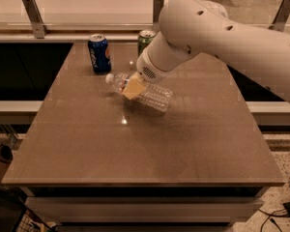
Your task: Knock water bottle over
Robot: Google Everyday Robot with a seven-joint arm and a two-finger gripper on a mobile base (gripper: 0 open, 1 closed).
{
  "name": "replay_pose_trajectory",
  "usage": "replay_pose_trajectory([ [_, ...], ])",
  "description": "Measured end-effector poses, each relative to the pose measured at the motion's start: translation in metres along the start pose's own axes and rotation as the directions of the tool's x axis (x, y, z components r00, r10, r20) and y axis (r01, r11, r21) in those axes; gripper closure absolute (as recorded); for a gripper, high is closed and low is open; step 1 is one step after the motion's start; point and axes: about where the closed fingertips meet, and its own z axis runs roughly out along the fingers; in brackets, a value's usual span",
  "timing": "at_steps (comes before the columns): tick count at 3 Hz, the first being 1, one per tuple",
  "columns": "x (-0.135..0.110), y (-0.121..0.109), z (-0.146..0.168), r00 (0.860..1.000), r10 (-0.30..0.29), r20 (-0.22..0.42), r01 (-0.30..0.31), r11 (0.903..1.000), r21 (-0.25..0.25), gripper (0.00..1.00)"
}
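Note:
The water bottle (pixel 152 96), clear ribbed plastic with a white cap at its left end, lies tilted low over the brown table (pixel 135 139), cap pointing left toward the blue can. My gripper (pixel 134 87) is right at the bottle's middle; a tan finger pad covers part of it. The white arm comes in from the upper right and hides the rest of the gripper. I cannot tell whether the bottle rests fully on the table.
A blue soda can (pixel 99 53) stands upright at the table's back left. A green soda can (pixel 145 39) stands behind the arm at the back edge. A railing with metal posts (pixel 33 14) runs behind the table. The floor lies below the table top.

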Motion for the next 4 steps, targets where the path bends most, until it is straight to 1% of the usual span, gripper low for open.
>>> replay_pose_trajectory([
  [1,-0.0036,0.0053,0.0318,1.0,-0.02,0.015,0.021,0.999,-0.04,1.0],
  [2,-0.007,0.0046,0.027,1.0,-0.02,0.015,0.021,0.999,-0.04,0.84],
  [4,-0.0086,0.007,0.0271,1.0,-0.025,0.015,0.026,0.9988,-0.042,0.38],
])
